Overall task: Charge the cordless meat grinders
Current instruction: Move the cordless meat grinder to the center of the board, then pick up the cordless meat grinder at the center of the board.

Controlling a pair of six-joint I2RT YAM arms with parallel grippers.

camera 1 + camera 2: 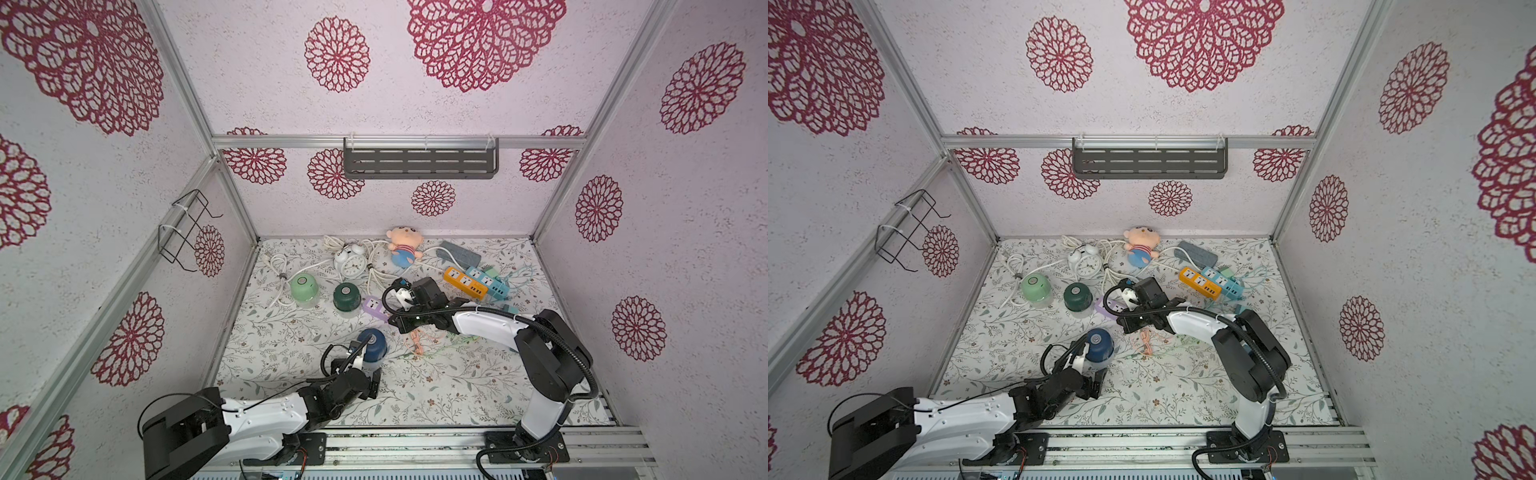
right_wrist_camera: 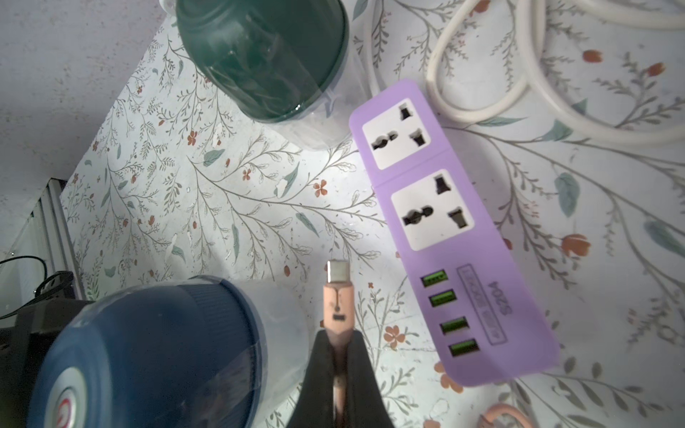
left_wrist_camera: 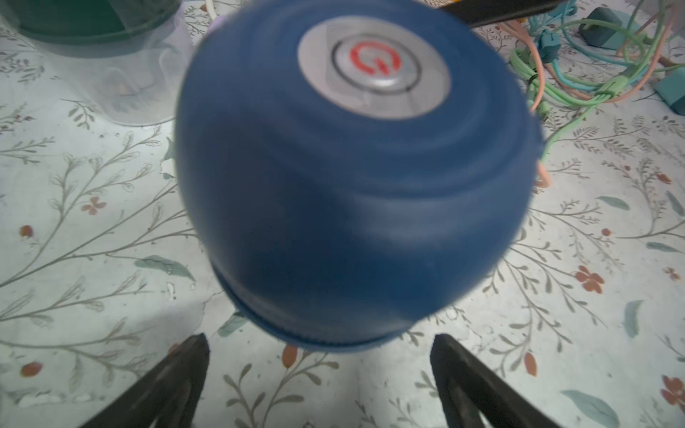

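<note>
Closest in, the left gripper (image 3: 318,339) has its jaws spread wide, fingertips just short of the navy blue grinder (image 3: 352,185) and not clamped on it. That grinder sits near the front of the floral table (image 1: 457,386), standing upright, silver button (image 3: 374,66) showing a red power mark. Just past it, the right gripper (image 2: 338,335) is pinched tight on a pink cable (image 2: 335,355), its USB-C plug (image 2: 335,271) sticking out beyond the fingertips, close to the navy grinder's clear base but apart from it. Beside the plug lies the purple power strip (image 2: 444,229), green USB ports facing up. Further back, the dark green grinder (image 1: 347,295) stands upright next to that strip, the light green grinder (image 1: 304,286) beyond it among white cords (image 1: 278,270). Deepest in: the white alarm clock (image 1: 353,262), a plush doll (image 1: 404,245), and the orange power strip (image 1: 465,283) beside the blue power strip (image 1: 488,282).
</note>
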